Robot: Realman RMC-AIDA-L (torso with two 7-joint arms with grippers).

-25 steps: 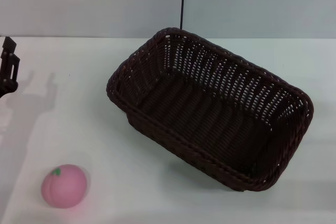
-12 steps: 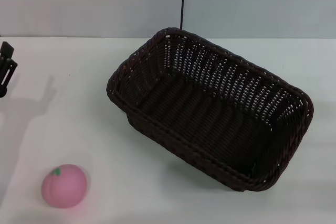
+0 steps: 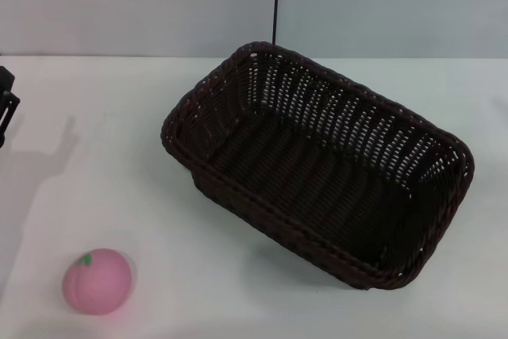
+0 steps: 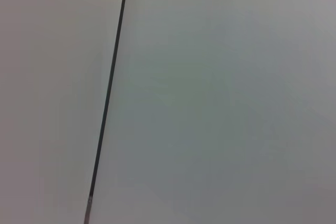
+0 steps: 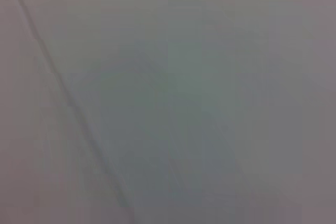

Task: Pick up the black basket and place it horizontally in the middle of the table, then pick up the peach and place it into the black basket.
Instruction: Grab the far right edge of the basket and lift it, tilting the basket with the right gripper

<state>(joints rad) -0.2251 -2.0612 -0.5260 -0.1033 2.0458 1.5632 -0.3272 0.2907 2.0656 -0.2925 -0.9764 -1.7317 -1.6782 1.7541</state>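
At far left edge, left tool (image 3: 5,109) barely in view, high over bench (image 3: 119,188); can't tell its state. Right tool not visible to me. Peach (image 3: 97,280) near left, well apart from black basket (image 3: 317,168). Basket sits skewed, diagonal, right of centre, long axis running far-left to near-right. Risks I judge: one-rim grip on big wicker lets it swing or tip; basket left skewed; smooth round peach rolls off near edge if nudged.

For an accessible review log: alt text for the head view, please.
A black basket sits empty and askew on the white table, with a pink peach near the front left corner. The left gripper barely shows at the left edge.
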